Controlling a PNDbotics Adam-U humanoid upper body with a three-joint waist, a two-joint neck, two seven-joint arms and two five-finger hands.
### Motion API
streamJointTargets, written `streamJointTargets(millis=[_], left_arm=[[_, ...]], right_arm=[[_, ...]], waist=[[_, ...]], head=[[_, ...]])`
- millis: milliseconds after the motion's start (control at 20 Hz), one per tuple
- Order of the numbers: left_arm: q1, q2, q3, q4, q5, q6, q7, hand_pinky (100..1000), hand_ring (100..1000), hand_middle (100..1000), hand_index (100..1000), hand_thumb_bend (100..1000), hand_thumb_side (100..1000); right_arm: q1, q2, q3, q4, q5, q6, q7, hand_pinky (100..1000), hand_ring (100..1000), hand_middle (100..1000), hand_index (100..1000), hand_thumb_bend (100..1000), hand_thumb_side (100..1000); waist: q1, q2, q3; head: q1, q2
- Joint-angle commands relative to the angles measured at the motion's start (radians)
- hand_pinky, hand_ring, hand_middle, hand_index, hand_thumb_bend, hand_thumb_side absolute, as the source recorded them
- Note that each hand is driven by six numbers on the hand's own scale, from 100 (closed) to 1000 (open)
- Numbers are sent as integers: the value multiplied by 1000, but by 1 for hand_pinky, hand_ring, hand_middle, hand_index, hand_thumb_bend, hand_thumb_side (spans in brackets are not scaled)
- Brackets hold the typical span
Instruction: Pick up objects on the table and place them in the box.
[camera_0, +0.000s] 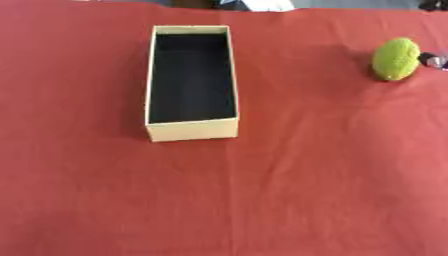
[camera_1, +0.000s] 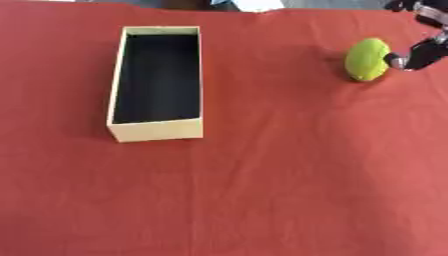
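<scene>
A yellow-green, egg-shaped object (camera_1: 367, 59) lies on the red tablecloth at the far right. My right hand (camera_1: 420, 52) comes in from the upper right corner, and its black and silver tip sits against the object's right side. Only a small part of the hand shows, so its grip is unclear. A long cream box (camera_0: 192, 129) with a dark inside stands open and empty left of centre, its long side running away from me. My left hand shows in neither view.
The red cloth (camera_0: 289, 190) covers the whole table, with light creases across the near half. At the far edge, behind the box, a white thing (camera_0: 267, 4) and some dark shapes stick into view.
</scene>
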Motion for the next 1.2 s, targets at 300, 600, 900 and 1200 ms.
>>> streamJointTargets(millis=[300,600,900,1200], left_arm=[[-7,19,-1,-15,5,0,-7,589,809,845,693,191,718],[-6,16,-2,-15,6,0,-9,589,810,846,693,191,719],[-6,12,-2,-15,6,2,-11,589,811,846,693,194,717],[-5,9,-4,-15,6,3,-14,589,811,847,692,190,721]], right_arm=[[-51,-17,21,61,-8,-2,15,960,977,928,1000,285,100],[-90,8,35,119,28,9,0,958,976,934,1000,281,100],[-121,27,48,193,55,16,2,958,979,940,1000,286,100],[-145,45,53,248,99,27,-1,960,981,944,1000,307,100]], waist=[[2,-18,4],[5,-17,6],[6,-14,7],[9,-13,8]], head=[[-6,-11],[-10,-17],[-12,-24],[-14,-29]])
